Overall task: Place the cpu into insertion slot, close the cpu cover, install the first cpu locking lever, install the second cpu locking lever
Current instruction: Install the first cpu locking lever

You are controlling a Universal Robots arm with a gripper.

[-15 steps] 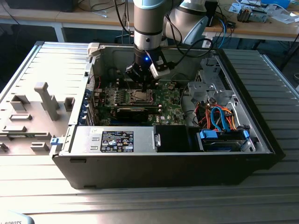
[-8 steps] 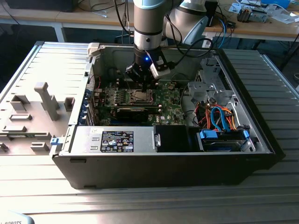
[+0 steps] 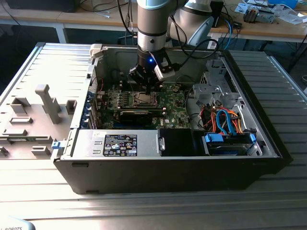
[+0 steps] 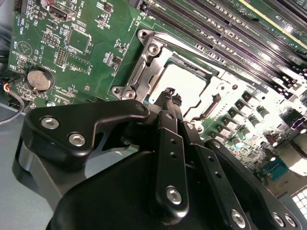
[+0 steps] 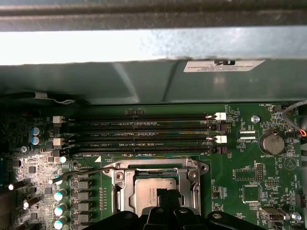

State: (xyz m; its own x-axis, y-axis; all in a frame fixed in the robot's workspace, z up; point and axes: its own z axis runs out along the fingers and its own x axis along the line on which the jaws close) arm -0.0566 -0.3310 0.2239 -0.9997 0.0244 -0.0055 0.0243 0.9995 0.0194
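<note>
- The cpu [image 4: 188, 85] lay flat in the insertion slot [image 4: 144, 72], its dull silver-grey top showing through the cut-out; in the first wrist view the same chip [image 5: 152, 191] sat square within the frame.
- The cpu cover [image 5: 156, 168], a thin silvery metal frame with screw bosses at its corners, appeared to lie down around the chip rather than stand up.
- One locking lever [image 5: 81, 171], a slim bent wire rod, ran out from the cover's side and looked unlatched, so I judged the lever steps still undone.
- The pincer [image 4: 171, 98] hovered just over the chip's near edge, its black fingertips drawn close together with nothing visibly between them; it seemed clenched and empty.
- To do this step well, the tips would need to press only on the metal frame or the wire, never on the chip's top, and stay square to the socket.
- Around the socket spread the green circuit board [image 4: 91, 57], glossy and densely studded, with long black memory slots [image 5: 144, 129] and a round coin battery [image 5: 271, 143].
- In the exterior view the arm [image 3: 152, 28] reached down into the open computer case [image 3: 168, 167], which rested on a ribbed metal bench [image 3: 43, 182].
</note>
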